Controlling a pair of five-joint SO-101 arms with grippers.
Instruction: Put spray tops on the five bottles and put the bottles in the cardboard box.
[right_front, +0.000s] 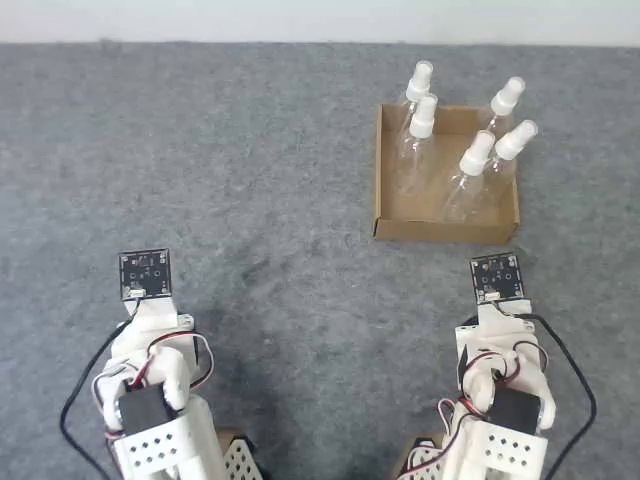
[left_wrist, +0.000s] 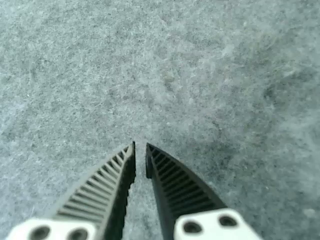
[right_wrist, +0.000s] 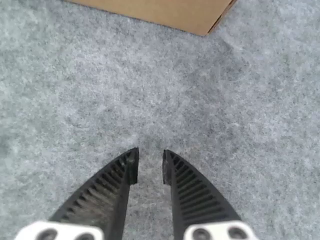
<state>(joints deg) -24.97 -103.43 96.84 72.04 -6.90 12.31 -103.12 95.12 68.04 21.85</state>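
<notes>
Several clear bottles (right_front: 470, 180) with white spray tops (right_front: 424, 115) stand in the cardboard box (right_front: 445, 232) at the table's far right. My left gripper (left_wrist: 140, 147) hangs low over bare grey carpet at the near left, shut with nothing between its fingers. My right gripper (right_wrist: 150, 152) is at the near right, just in front of the box, and is also shut and empty, with a narrow slit between its tips. An edge of the cardboard box (right_wrist: 160, 12) shows beyond the right gripper.
Grey carpet (right_front: 250, 170) covers the table, and a pale wall runs along its far edge. Both arms (right_front: 150, 380) sit drawn back at the near edge, with wires looping beside them.
</notes>
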